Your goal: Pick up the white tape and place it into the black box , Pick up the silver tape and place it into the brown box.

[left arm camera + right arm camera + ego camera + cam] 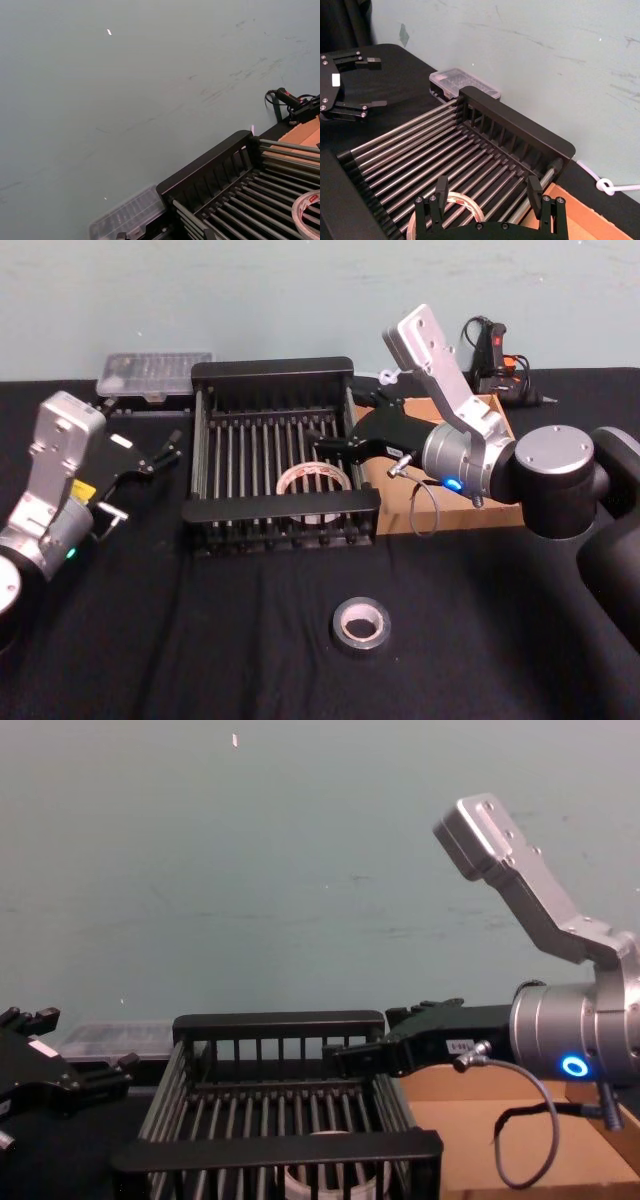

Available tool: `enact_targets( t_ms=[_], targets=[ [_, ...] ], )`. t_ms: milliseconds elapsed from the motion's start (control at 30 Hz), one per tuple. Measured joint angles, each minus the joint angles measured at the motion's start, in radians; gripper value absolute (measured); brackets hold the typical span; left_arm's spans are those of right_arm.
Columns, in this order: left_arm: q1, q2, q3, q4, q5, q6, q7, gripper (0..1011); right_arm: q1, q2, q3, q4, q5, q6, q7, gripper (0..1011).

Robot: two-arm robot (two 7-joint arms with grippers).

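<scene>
Left pincer: at the far left over the black-draped worktop, well clear of the crate, fingers spread and holding nothing. Clear plastic case: lying at the back of the worktop, just behind and left of the crate's rear left corner. Black box: slatted crate with thick flat rims, centre of the worktop, open side up. White tape: lying flat on the crate's bottom bars, toward its near right part, apart from the rims; its edge shows through the front slats in the chest view. Silver tape: lying flat on the cloth in front of the crate, well apart from both boxes, hollow core facing up. Right pincer: reaching in over the crate's right rim, above and just behind the white roll, fingers spread wide with nothing between them and not touching the roll. Brown box: shallow cardboard tray immediately right of the crate, partly covered by the right arm. Black handheld tool with cable: at the back right of the worktop, behind the tray.
</scene>
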Motion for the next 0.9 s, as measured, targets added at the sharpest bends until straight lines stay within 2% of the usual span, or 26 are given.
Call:
enact_targets(
  t_ms=[133, 367, 467, 500, 667, 700, 900],
  targets=[
    [0.0, 0.0, 0.0, 0.0, 0.0, 0.0, 0.0, 1001, -0.014, 0.002, 0.012, -0.021, -0.003, 0.004, -0.011, 1002],
    [0.0, 0.0, 0.0, 0.0, 0.0, 0.0, 0.0, 1001, -0.056, 0.027, 0.043, -0.087, -0.002, 0.028, -0.018, 1002],
    [0.0, 0.0, 0.0, 0.0, 0.0, 0.0, 0.0, 1002, -0.094, 0.059, 0.067, -0.147, 0.014, 0.047, -0.013, 1002],
    [0.0, 0.0, 0.0, 0.0, 0.0, 0.0, 0.0, 1001, -0.094, 0.059, 0.067, -0.147, 0.014, 0.047, -0.013, 1002],
    [0.0, 0.0, 0.0, 0.0, 0.0, 0.0, 0.0, 1001, -0.161, 0.119, 0.098, -0.247, 0.041, 0.072, 0.001, 1002],
    [0.0, 0.0, 0.0, 0.0, 0.0, 0.0, 0.0, 1001, -0.183, 0.14, 0.107, -0.28, 0.049, 0.079, 0.004, 1002],
    [0.0, 0.0, 0.0, 0.0, 0.0, 0.0, 0.0, 1001, -0.255, 0.215, 0.123, -0.381, 0.074, 0.098, 0.028, 1002]
  ],
)
